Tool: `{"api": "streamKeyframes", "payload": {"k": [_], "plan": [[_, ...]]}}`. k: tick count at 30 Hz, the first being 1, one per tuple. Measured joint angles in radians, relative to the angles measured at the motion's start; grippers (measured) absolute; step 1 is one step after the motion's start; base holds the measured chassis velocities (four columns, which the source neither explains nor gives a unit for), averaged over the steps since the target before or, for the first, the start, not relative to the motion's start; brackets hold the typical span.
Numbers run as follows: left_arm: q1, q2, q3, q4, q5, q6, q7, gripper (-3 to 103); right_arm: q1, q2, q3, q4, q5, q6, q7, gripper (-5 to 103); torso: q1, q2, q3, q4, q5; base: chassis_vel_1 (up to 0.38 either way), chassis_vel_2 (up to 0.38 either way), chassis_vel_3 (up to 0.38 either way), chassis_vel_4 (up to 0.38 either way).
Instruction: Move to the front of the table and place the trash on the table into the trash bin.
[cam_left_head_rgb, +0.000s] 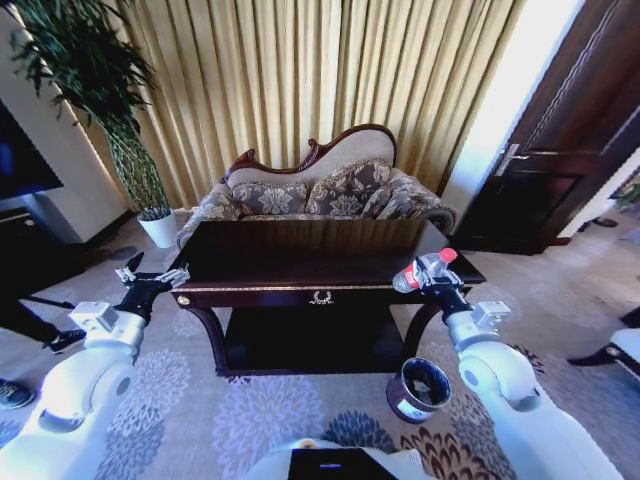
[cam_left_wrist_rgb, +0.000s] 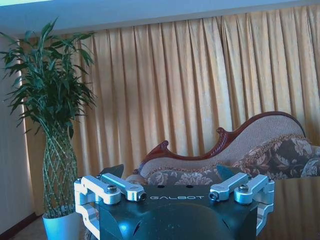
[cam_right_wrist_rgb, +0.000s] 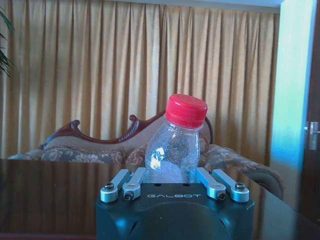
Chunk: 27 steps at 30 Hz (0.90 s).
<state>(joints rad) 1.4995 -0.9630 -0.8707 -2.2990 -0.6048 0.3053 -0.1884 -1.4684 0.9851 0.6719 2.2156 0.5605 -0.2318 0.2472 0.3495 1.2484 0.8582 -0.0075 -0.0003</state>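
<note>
Now the table (cam_left_head_rgb: 300, 262) stands just before me with the trash bin (cam_left_head_rgb: 420, 388) on the floor by its right front leg. My right gripper (cam_left_head_rgb: 428, 277) pinches the bottle (cam_left_head_rgb: 424, 270) above the table's right front corner, while my left gripper (cam_left_head_rgb: 150, 278) hangs spread and idle off the left corner. I judge the carry is under way; next the bottle must swing down over the bin's mouth before release.

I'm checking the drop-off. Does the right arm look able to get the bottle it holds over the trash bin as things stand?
Probably yes. The right claw is shut on the bottle near the table's right front corner, and the trash bin stands open on the carpet below it, beside the table leg, with nothing between them.
</note>
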Motion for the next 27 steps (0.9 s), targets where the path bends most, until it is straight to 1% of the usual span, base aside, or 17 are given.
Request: {"api": "streamKeyframes", "payload": {"k": [6,9,10,12,14,15,17,18,20,21,25,27], "plan": [[0.001,-0.003,-0.009,0.006,-0.004,-0.001,0.0,100,-0.01,0.03,-0.013,-0.085,-0.038,0.001,0.0,30,0.0,0.0,0.0,0.0,0.0001,0.064,-0.053,-0.08,0.065],[0.002,-0.008,-0.015,0.001,-0.007,-0.001,0.001,100,0.005,0.05,-0.028,-0.203,-0.057,0.006,0.0,30,0.0,0.0,0.0,0.0,0.0,0.0,0.0,0.0,0.0],[0.002,-0.008,-0.015,0.001,-0.007,-0.001,0.001,100,0.005,0.05,-0.028,-0.203,-0.057,0.006,0.0,30,0.0,0.0,0.0,0.0,0.0,0.0,0.0,0.0,0.0],[0.005,-0.009,-0.019,-0.004,-0.008,-0.001,0.001,100,0.023,0.058,-0.034,-0.277,-0.059,0.014,0.002,30,0.0,0.0,0.0,0.0,0.0002,0.0,0.0,0.0,0.0],[0.012,-0.009,-0.029,-0.01,-0.016,-0.002,0.002,100,0.051,0.069,-0.04,-0.405,-0.085,0.035,0.003,30,0.001,0.0,0.0,0.0002,0.0001,0.0,0.0,0.0,0.0],[0.012,-0.009,-0.029,-0.01,-0.016,-0.002,0.002,100,0.051,0.069,-0.04,-0.405,-0.085,0.035,0.003,30,0.001,0.0,0.0,0.0002,0.0001,0.0,0.0,0.0,0.0],[0.022,-0.007,-0.047,-0.016,-0.029,-0.003,0.004,100,0.086,0.08,-0.049,-0.55,-0.128,0.077,0.003,30,0.001,0.0,0.0,-0.0001,0.0006,0.0,0.0,0.0,0.0],[0.029,-0.007,-0.058,-0.019,-0.035,-0.007,0.006,100,0.116,0.085,-0.052,-0.666,-0.161,0.12,0.002,30,0.0,0.0,0.0,0.0004,0.0004,0.0,0.0,0.0,0.0],[0.04,-0.01,-0.067,-0.02,-0.037,-0.015,0.006,100,0.15,0.091,-0.055,-0.794,-0.177,0.155,0.001,30,0.0,0.0,0.0,-0.0001,0.0005,0.0,0.0,0.0,0.0],[0.04,-0.01,-0.067,-0.02,-0.037,-0.015,0.006,100,0.15,0.091,-0.055,-0.794,-0.177,0.155,0.001,30,0.0,0.0,0.0,-0.0001,0.0005,0.0,0.0,0.0,0.0],[0.05,-0.016,-0.072,-0.022,-0.037,-0.024,0.009,100,0.204,0.101,-0.064,-0.958,-0.185,0.223,0.001,30,0.0,0.0,0.0,0.0,0.0001,0.0,0.0,0.0,0.0],[0.05,-0.017,-0.072,-0.023,-0.037,-0.025,0.01,100,0.213,0.106,-0.067,-0.977,-0.187,0.228,0.001,30,0.0,0.0,0.0,-0.0001,0.0002,0.0,0.0,0.0,0.0]]}}
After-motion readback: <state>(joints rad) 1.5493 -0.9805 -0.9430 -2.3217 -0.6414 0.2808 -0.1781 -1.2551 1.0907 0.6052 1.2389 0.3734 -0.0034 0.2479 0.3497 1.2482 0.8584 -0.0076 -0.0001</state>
